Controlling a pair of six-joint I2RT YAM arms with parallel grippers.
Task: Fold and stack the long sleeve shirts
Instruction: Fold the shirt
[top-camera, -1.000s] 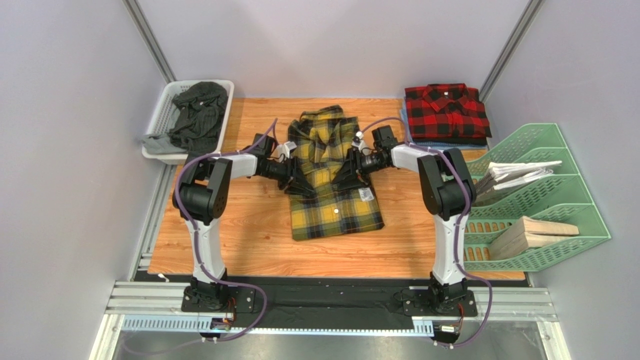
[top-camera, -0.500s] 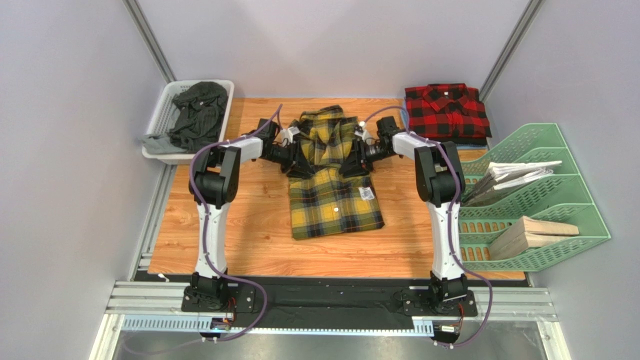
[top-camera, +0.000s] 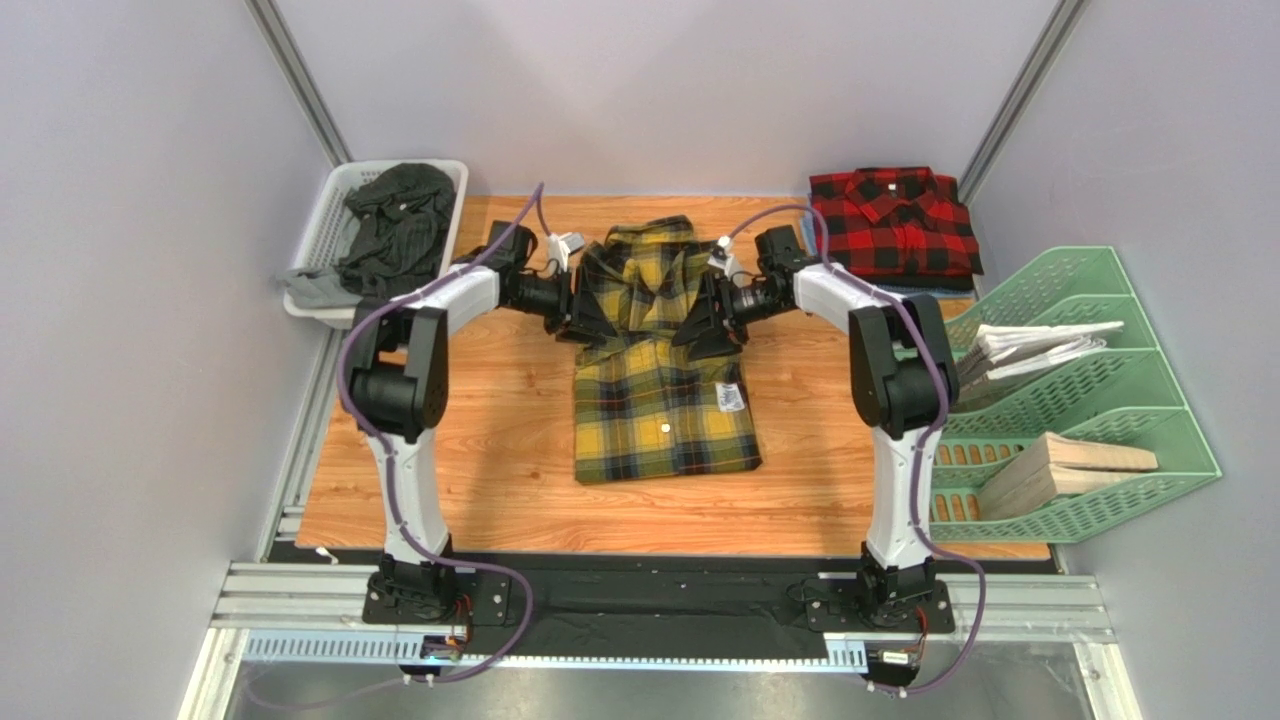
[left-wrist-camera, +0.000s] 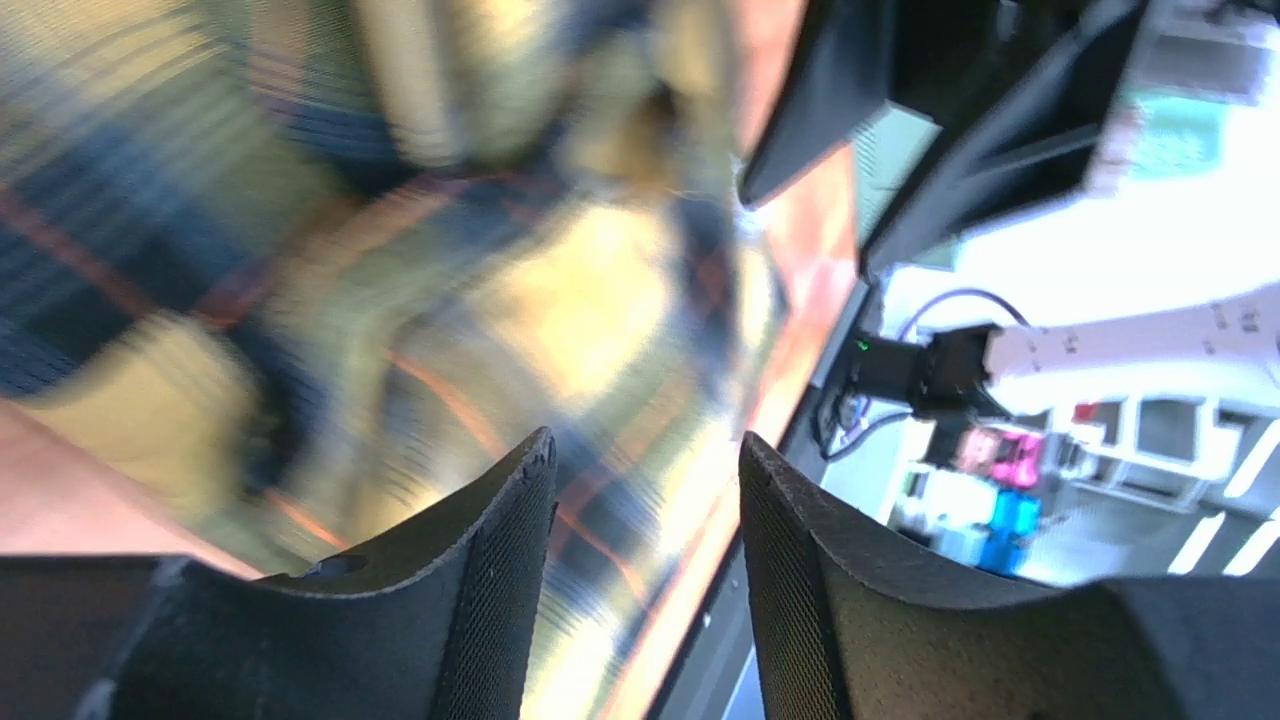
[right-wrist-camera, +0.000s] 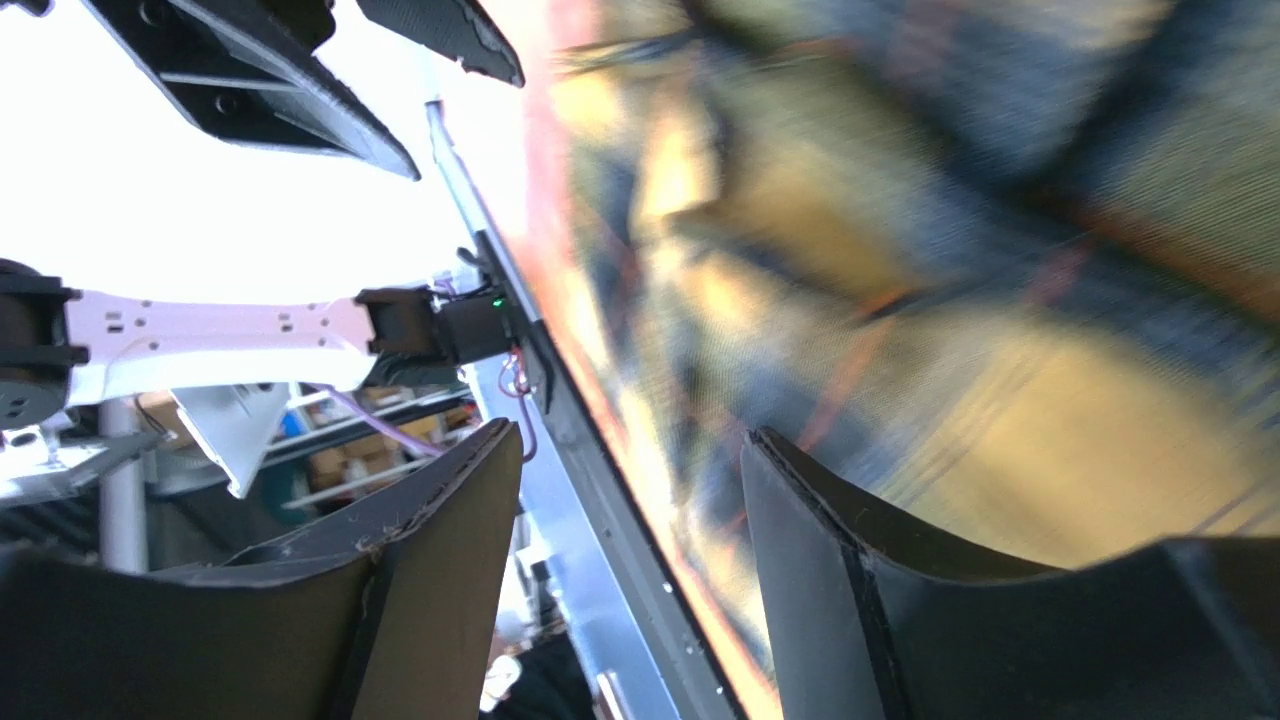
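Looking from above, we hold our left gripper (top-camera: 589, 305) and right gripper (top-camera: 706, 320) over either side of the middle of the yellow dark-checked plaid flannel shirt (top-camera: 661, 398), likely to fold it evenly. The folded red-and-black plaid flannel shirt (top-camera: 894, 222) waits beyond our right fingers as the stack's base. On the left wrist our fingers (left-wrist-camera: 511, 570) stand spread, pinching nothing, with plaid blurred ahead. The right wrist shows the same.

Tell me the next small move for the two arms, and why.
Likely lift the left gripper and right gripper clear of the yellow shirt: their jaws stand apart over the sides of its middle, seemingly gripping nothing, and the sleeves look folded in, so the hem fold comes next.
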